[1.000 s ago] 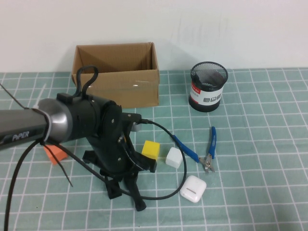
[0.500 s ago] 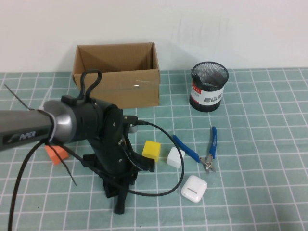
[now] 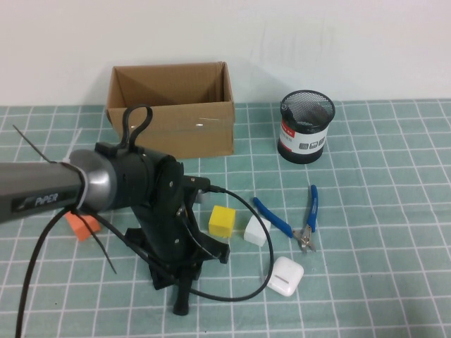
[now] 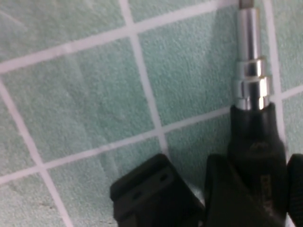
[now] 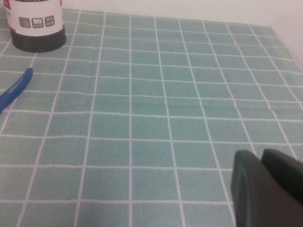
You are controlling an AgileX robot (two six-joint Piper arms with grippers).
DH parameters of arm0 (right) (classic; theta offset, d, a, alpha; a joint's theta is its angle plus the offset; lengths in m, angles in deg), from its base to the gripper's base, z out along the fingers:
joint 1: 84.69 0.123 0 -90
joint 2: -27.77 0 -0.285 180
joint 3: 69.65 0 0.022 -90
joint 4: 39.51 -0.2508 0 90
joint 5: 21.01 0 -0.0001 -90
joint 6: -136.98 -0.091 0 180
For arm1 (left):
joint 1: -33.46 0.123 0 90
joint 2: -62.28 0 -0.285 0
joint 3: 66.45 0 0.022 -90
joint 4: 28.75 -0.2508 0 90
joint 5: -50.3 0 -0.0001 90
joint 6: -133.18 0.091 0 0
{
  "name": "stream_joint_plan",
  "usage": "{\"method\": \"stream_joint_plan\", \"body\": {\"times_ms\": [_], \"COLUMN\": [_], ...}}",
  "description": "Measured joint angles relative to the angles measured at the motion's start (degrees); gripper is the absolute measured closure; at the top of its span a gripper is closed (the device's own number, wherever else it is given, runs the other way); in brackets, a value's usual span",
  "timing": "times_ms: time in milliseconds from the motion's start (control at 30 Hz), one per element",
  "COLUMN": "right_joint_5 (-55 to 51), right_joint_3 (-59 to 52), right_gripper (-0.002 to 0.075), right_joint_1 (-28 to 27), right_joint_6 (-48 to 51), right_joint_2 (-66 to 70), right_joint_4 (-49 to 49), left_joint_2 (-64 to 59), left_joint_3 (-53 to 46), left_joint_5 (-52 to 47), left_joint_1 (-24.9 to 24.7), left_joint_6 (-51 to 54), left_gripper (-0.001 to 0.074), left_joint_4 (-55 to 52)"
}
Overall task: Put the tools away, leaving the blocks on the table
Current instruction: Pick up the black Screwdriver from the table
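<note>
Left wrist view gives me the screwdriver [image 4: 253,113] close up: its black handle and ringed metal shaft sit between my left gripper [image 4: 208,198] fingers [image 4: 151,198], which are clamped on the handle just above the table [image 4: 85,94]. From the high view the same gripper [image 3: 182,285] points down at the near part of the table, with the end of the tool's dark handle [image 3: 181,308] poking out below it; I think that end is touching or nearly touching the surface, but the arm hides too much to be sure.

Just beyond the gripper stand the yellow block [image 3: 221,220] and the white block [image 3: 256,230], close together; the orange block [image 3: 82,225] peeks out behind the arm on the left. The blue-handled pliers [image 3: 294,218] lie to the right of the white block, with the white case [image 3: 283,275] nearer to me. At the back are the open cardboard box [image 3: 171,109] and the black mesh cup [image 3: 306,127].

My right gripper [image 5: 267,189] is clenched on nothing, well above bare table well right of the pliers.
</note>
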State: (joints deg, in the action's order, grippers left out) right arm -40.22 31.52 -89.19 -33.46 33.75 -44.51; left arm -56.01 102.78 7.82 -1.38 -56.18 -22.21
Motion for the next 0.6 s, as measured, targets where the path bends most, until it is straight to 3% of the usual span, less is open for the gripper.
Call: {"method": "stream_joint_plan", "body": {"times_ms": [133, 400, 600], "right_joint_5": [0.0, 0.0, 0.0], "right_joint_3": [0.0, 0.0, 0.0], "right_gripper": [0.0733, 0.0733, 0.0733], "right_joint_1": [0.0, 0.0, 0.0], "right_joint_6": [0.0, 0.0, 0.0], "right_joint_2": [0.0, 0.0, 0.0], "right_joint_4": [0.0, 0.0, 0.0], "left_joint_2": [-0.13, 0.88, 9.41], "left_joint_3": [0.0, -0.1, -0.1], "left_joint_5": [-0.15, 0.07, 0.55], "left_joint_1": [-0.24, -0.24, -1.36], "left_joint_6": [1.1, 7.44, 10.23], "left_gripper": [0.0558, 0.0558, 0.0558], "left_joint_4": [0.12, 0.12, -0.42]}}
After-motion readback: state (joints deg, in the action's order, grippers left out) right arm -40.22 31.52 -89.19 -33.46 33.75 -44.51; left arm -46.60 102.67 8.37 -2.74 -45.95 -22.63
